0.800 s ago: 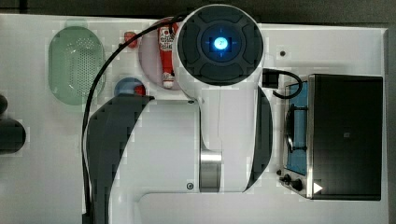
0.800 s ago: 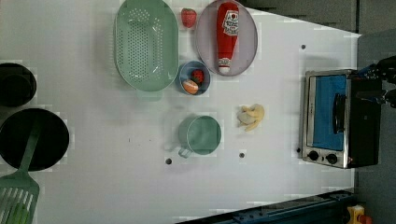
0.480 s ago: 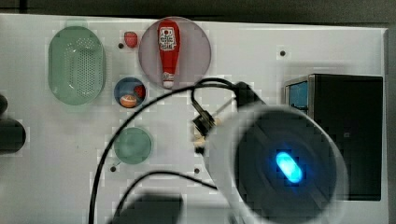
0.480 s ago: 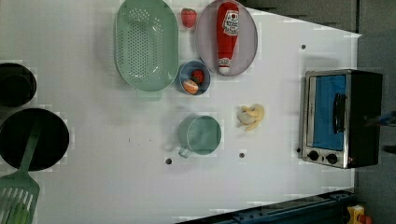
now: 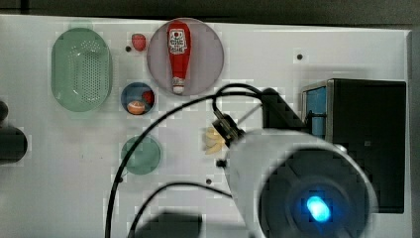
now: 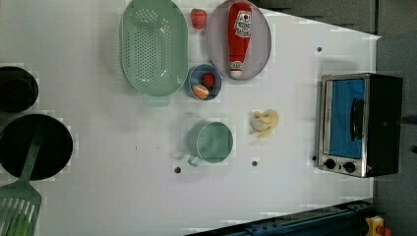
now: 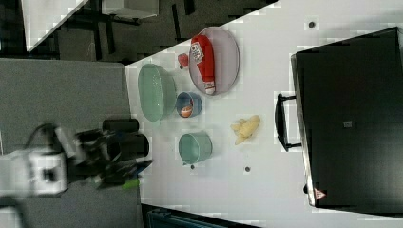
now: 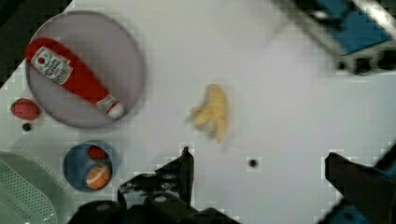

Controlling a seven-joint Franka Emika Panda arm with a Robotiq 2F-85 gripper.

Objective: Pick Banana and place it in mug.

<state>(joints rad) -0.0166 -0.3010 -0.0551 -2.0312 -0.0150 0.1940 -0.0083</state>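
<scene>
The gripper (image 8: 259,168) hangs spread wide and empty above the table (image 6: 98,147), its two fingers well apart with nothing between them. Beyond the fingers lies the banana (image 8: 213,113), on bare table between the mug (image 6: 211,142) and the toaster oven (image 6: 359,123), clear of both. It looks light and fairly firm, smooth enough to slip, so a pinch across its thick curved middle seems safest. It is small, pale yellow with a cream-white part, seemingly half peeled. Farther off, a ketchup bottle (image 8: 70,77) lies on a plate (image 8: 126,56).
</scene>
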